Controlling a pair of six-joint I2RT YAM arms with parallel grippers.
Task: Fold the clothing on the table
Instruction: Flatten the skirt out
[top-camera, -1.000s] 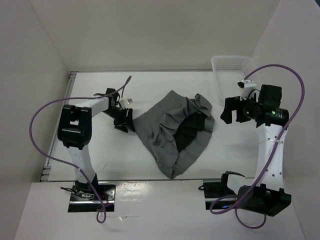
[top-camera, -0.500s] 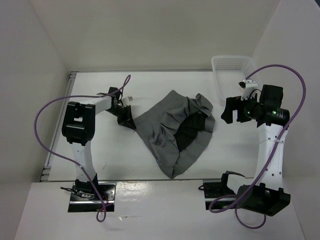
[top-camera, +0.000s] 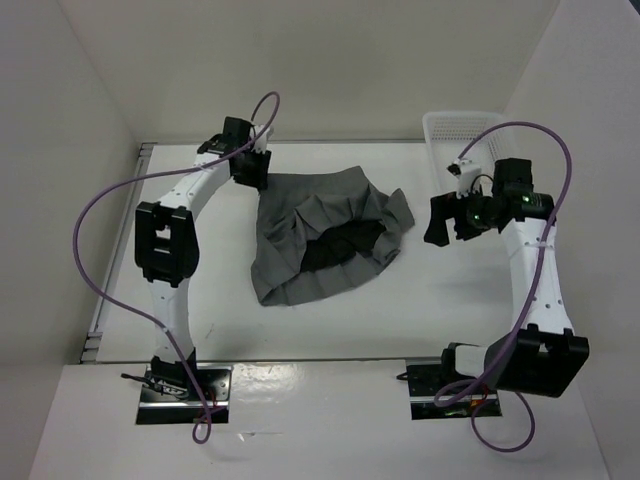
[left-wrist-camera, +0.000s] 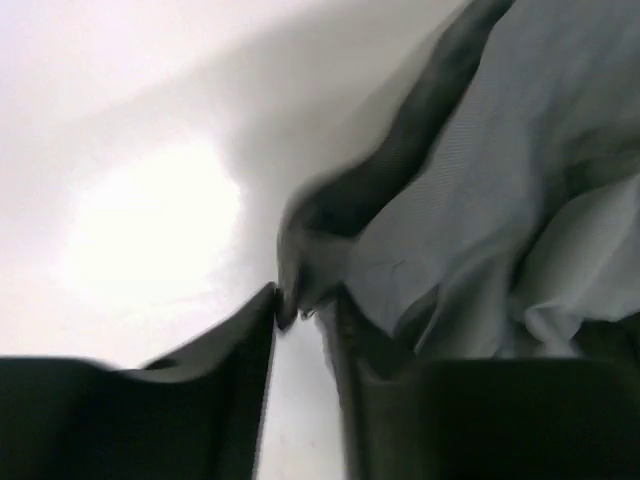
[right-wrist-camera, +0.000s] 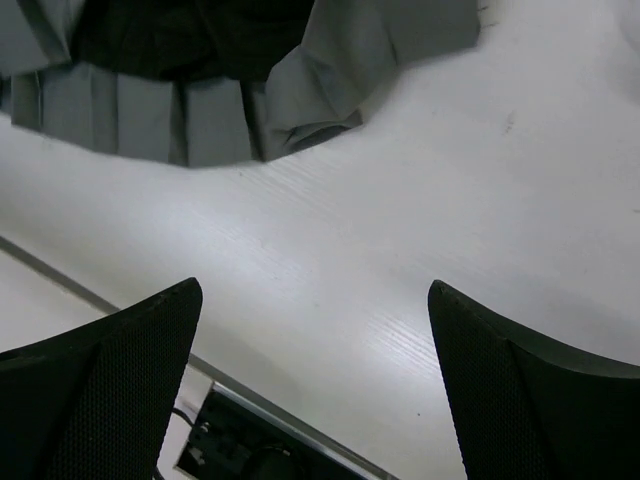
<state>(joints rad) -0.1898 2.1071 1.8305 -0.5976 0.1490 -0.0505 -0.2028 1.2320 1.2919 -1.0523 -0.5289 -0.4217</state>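
Swung out toward the far-left corner of the table (top-camera: 420, 300) over the last second, dragging the clothing (top-camera: 275, 250) (left-wrist-camera: 500, 200) along by its edge. Clamped now in the left gripper (top-camera: 252, 172) (left-wrist-camera: 305, 300): a dark fold of grey fabric, nipped between near-closed fingers. Lying mid-table, pleats fanned out, dark inside gaping toward the near edge. Hovering off to the right, near the white basket (top-camera: 445, 130), with the right gripper (top-camera: 440, 222) (right-wrist-camera: 312, 290) spread wide, holding nothing, just clear of the clothing's right tip.
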